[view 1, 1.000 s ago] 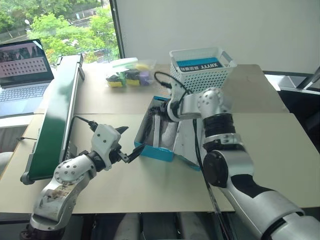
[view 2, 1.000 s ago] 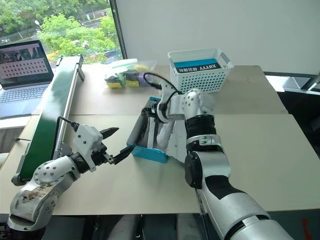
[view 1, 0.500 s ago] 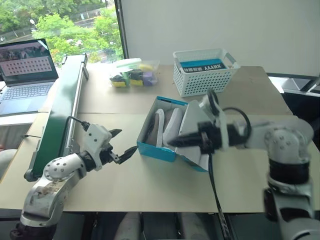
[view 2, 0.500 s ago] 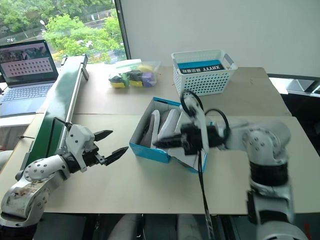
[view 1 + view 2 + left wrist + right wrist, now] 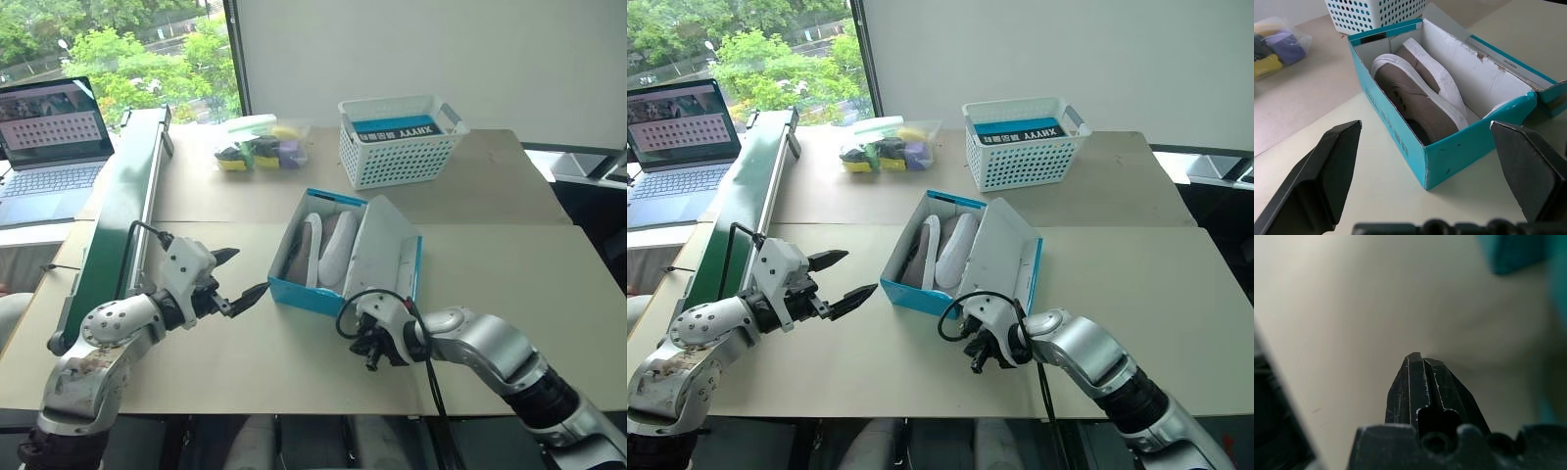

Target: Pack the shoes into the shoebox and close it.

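wall (image 5: 411,49): plain white; window (image 5: 118,44): daylight, green trees; table (image 5: 509,284): beige; laptop (image 5: 49,137): open, far left

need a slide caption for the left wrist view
Open left gripper faces the teal shoebox, both grey shoes inside, lid up.

This looks like an office or robotics lab set up for trials. Plain beige surface (image 5: 245,372) panels stand by a big window (image 5: 118,39) with trees outside, an open laptop (image 5: 49,137) sits far left, and a green conveyor belt (image 5: 118,225) runs along the left edge.
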